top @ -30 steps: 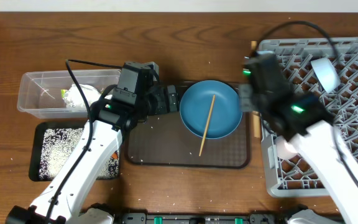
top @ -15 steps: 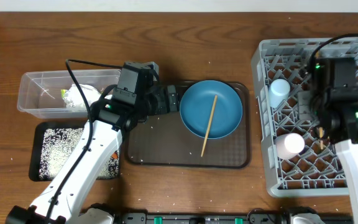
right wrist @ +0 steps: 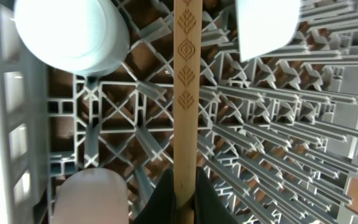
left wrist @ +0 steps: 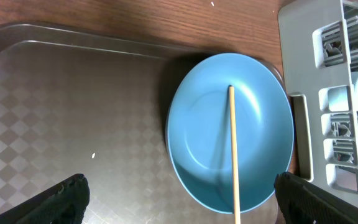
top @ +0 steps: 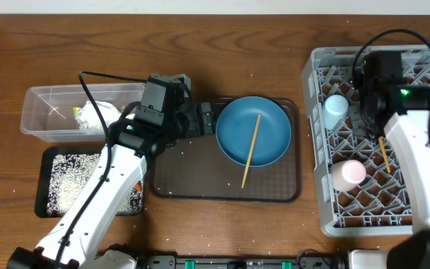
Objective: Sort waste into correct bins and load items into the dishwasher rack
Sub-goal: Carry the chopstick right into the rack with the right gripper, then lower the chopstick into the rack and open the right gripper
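Logging the table from the left of the overhead frame, I recorded:

- Clear tub (top: 39,119), upper left: it held the crumpled wrapper (top: 92,116), with a spot of green-yellow label showing.
- Black tray (top: 40,187), just below the tub: white rice grains (top: 69,183) were scattered across it.
- Left gripper (left wrist: 179,186), centre left: its jaws were spread wide and held nothing. It hung over the brown serving tray (top: 192,175), just beside the left rim of the blue plate (top: 234,138).
- Blue plate, centre: it sat at the upper right of the serving tray.
- Loose chopstick (top: 249,149): it lay slantwise across the plate, with its lower end past the rim and over the serving tray.
- Dishwasher rack (top: 313,90), right edge of frame.
- Light blue cup (top: 336,107): it stood in the rack's upper left.
- White-pink cup (top: 348,173): it stood in the rack below the light blue cup, well apart from it.
- Right gripper (right wrist: 184,202), upper right, over the rack: its fingers were pinched narrow on the held chopstick (right wrist: 184,93). The carved stick ran up the middle of the wrist frame over the lattice, to the right of both cups.
- Pale rounded item, top right of the wrist frame: I could not tell what it was.
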`<state>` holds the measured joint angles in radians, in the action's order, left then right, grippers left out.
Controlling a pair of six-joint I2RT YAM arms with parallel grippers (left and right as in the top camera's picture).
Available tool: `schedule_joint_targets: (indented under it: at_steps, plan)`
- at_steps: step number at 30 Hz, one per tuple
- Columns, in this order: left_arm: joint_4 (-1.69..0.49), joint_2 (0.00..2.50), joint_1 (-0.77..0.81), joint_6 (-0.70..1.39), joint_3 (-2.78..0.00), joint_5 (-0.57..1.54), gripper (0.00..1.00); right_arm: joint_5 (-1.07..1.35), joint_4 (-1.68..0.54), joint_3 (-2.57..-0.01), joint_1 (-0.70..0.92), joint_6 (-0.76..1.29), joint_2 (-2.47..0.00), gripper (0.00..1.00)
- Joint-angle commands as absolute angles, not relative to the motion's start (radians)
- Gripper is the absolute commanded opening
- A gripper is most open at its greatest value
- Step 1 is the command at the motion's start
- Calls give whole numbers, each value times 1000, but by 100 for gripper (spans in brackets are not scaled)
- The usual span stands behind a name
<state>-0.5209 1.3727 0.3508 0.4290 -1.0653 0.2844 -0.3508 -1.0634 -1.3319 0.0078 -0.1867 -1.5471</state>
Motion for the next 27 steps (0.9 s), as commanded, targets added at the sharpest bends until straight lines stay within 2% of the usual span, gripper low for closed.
schedule_joint_targets:
  at_steps: [1,27]
  plan:
    - [-523,1359,353,420,-1077,275,98,-390,-1054,-1327,-27,-207,-1578,1]
    - [-523,1359,353,420,-1077,275,98,-286,-912,-1327,-100,-245,-1604,1]
